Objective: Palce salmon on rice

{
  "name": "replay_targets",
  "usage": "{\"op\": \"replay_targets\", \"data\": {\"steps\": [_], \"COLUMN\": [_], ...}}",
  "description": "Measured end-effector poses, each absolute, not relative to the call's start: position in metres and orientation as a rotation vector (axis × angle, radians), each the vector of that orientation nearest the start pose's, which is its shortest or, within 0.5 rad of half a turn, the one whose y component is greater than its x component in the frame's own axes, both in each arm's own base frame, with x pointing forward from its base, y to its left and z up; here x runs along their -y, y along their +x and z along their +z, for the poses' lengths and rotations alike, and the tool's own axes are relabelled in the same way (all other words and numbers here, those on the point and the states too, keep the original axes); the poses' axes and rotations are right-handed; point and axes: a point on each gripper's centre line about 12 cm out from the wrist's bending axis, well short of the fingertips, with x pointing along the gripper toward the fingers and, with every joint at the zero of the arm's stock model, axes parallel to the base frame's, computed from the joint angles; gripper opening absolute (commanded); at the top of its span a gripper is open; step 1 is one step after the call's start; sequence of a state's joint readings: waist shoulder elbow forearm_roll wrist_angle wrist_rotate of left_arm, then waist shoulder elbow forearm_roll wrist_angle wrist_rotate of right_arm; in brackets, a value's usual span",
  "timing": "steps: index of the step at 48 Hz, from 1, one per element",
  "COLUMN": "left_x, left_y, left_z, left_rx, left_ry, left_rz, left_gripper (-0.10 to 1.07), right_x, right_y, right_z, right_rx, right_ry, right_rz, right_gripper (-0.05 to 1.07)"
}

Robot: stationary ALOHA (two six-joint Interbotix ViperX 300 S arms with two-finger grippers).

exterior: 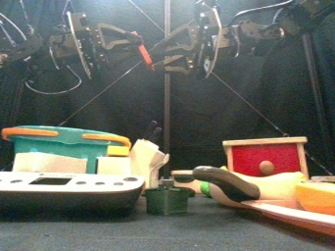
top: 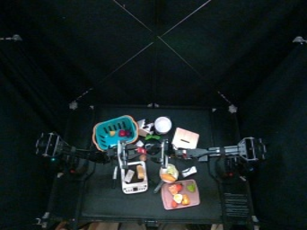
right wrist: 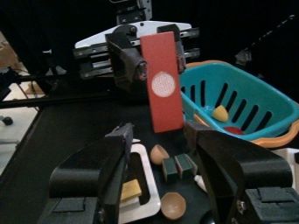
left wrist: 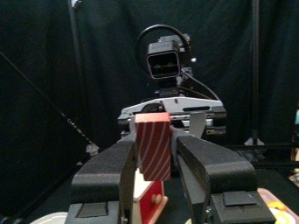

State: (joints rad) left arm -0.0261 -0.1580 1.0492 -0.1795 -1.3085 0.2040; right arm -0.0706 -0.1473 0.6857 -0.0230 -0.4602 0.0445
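I am up in the air over the middle of the table, well above everything on it, with both arms meeting tip to tip. My left gripper [left wrist: 155, 149] is closed on the salmon [left wrist: 152, 166], a flat red striped slab. The jaws press its two narrow side edges, so one broad face is turned towards my other arm. My right gripper [right wrist: 162, 131] faces it from the right. Its jaws are spread wider than the slab and sit either side of the free end without seeming to touch it. I read this as a handover. The slab is held out broad face first so the right jaws can close on its narrow edges, and it is held high so neither wrist knocks the things below.

Down on the table, the teal basket [right wrist: 239, 96] stands far left. A white tray [right wrist: 146, 175] with small food pieces is nearer, roughly under the grippers. I cannot pick out the rice for certain from here. The salmon is nowhere near it, so the placing itself is not yet begun.
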Motion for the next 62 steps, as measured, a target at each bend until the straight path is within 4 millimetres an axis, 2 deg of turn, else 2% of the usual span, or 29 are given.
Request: {"op": "replay_targets", "data": {"steps": [9,17,29,40,44,53,62], "left_x": [-0.015,-0.01,0.005,0.021,0.021,0.003,-0.013], "left_y": [0.305,0.3,0.28,0.256,0.249,0.245,0.244], "left_z": [0.25,0.255,0.261,0.279,0.282,0.272,0.27], "left_rx": [0.356,0.26,0.015,-0.174,-0.249,-0.479,-0.573], "left_ry": [0.047,-0.065,-0.273,-0.418,-0.439,-0.486,-0.485], "left_rz": [0.203,0.206,0.148,0.017,-0.015,0.008,0.048], "left_gripper": [0.66,0.66,0.66,0.66,0.66,0.66,0.66], "right_x": [0.026,0.027,0.027,0.026,0.026,0.024,0.024], "right_y": [0.364,0.344,0.338,0.337,0.337,0.338,0.34], "right_z": [0.282,0.279,0.268,0.266,0.265,0.263,0.258], "right_rx": [-0.044,-0.044,-0.074,-0.079,-0.08,-0.087,-0.102], "right_ry": [0.046,0.083,0.1,0.101,0.101,0.099,0.101], "right_rz": [-0.072,-0.092,-0.102,-0.099,-0.098,-0.093,-0.093], "right_gripper": [0.86,0.86,0.86,0.86,0.86,0.86,0.86]}}
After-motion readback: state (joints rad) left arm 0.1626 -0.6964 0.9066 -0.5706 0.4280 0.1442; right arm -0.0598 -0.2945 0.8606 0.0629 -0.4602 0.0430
